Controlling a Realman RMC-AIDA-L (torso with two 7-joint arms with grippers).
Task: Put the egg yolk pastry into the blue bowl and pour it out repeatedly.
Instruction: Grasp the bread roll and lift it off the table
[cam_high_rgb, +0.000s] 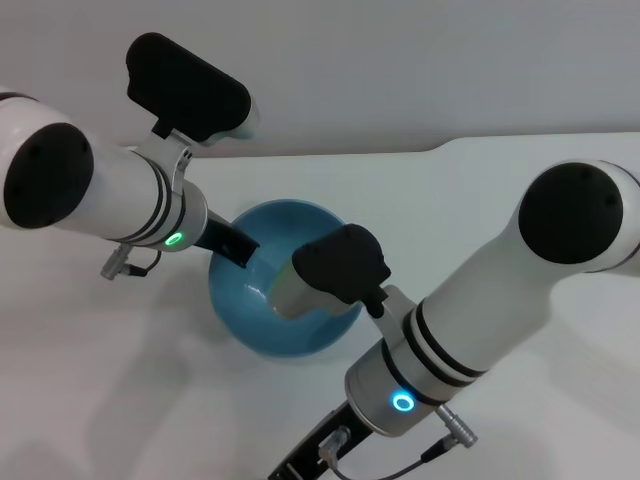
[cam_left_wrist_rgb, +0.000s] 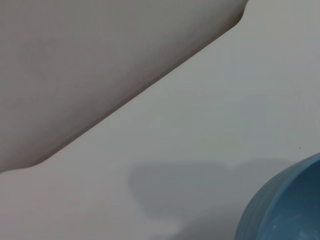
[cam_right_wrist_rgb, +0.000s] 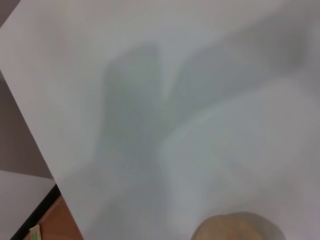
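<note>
The blue bowl (cam_high_rgb: 275, 330) sits in the middle of the white table, and its edge also shows in the left wrist view (cam_left_wrist_rgb: 290, 210). My left gripper (cam_high_rgb: 236, 247) holds the bowl's left rim, with a black finger reaching over the rim into it. The egg yolk pastry (cam_right_wrist_rgb: 237, 227) shows only in the right wrist view, as a pale tan lump close to the camera over bare table. It is hidden in the head view. My right gripper (cam_high_rgb: 305, 460) is low at the near edge, in front of the bowl and mostly cut off.
The white table (cam_high_rgb: 520, 180) ends at a far edge against a grey wall, with a notch at the back right. The right wrist's black camera housing (cam_high_rgb: 340, 265) hangs over the bowl. A table edge and brown floor (cam_right_wrist_rgb: 50, 220) show in the right wrist view.
</note>
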